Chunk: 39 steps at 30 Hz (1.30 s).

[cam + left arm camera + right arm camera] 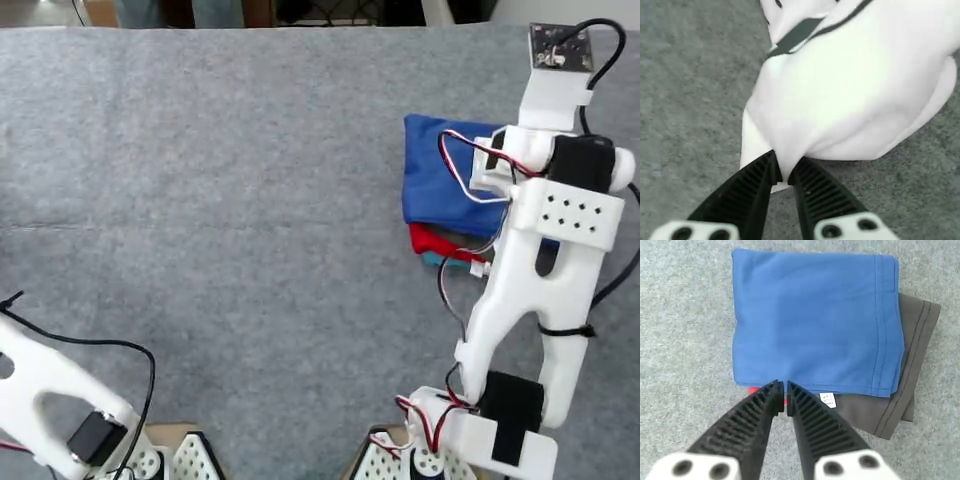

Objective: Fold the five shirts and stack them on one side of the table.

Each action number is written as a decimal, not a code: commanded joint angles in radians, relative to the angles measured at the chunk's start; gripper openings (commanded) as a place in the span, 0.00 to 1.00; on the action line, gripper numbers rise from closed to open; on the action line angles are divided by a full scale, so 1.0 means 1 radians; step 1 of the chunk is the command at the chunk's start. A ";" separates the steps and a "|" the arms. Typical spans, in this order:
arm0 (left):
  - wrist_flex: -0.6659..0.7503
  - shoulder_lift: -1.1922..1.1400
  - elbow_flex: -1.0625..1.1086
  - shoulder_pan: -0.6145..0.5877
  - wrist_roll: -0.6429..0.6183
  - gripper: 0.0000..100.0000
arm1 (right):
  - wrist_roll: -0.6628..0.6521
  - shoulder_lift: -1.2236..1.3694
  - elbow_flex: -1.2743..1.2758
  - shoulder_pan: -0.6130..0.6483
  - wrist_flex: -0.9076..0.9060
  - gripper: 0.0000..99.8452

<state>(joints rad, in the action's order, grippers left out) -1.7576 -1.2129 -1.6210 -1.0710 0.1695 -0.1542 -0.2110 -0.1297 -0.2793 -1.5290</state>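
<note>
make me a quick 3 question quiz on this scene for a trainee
1. True or false: the blue shirt lies on top of the dark shirt.
2. What does the left pincer grip? A) a red shirt B) the white shirt C) nothing
3. Fill in: the right pincer is ____ (open or shut).
Key: 1 true; 2 B; 3 shut.

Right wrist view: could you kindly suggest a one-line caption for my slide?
Shut right hand over a folded blue shirt stacked on a dark grey shirt, grey table cloth beneath.
</note>
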 commanded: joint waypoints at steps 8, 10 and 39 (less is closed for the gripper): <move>-0.006 0.778 0.915 0.076 -0.043 0.03 | 0.000 -0.033 0.004 0.061 -0.014 0.02; 0.023 1.020 1.262 0.171 -0.046 0.03 | 0.000 -0.033 0.005 0.080 0.009 0.02; 0.051 2.246 1.911 0.997 -0.077 0.33 | -0.003 0.024 -0.001 0.362 0.103 0.02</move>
<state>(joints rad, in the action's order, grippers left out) -1.6794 1.0303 0.4181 0.0491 0.1281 -0.1542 -0.2094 -0.1204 -0.0276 -1.4492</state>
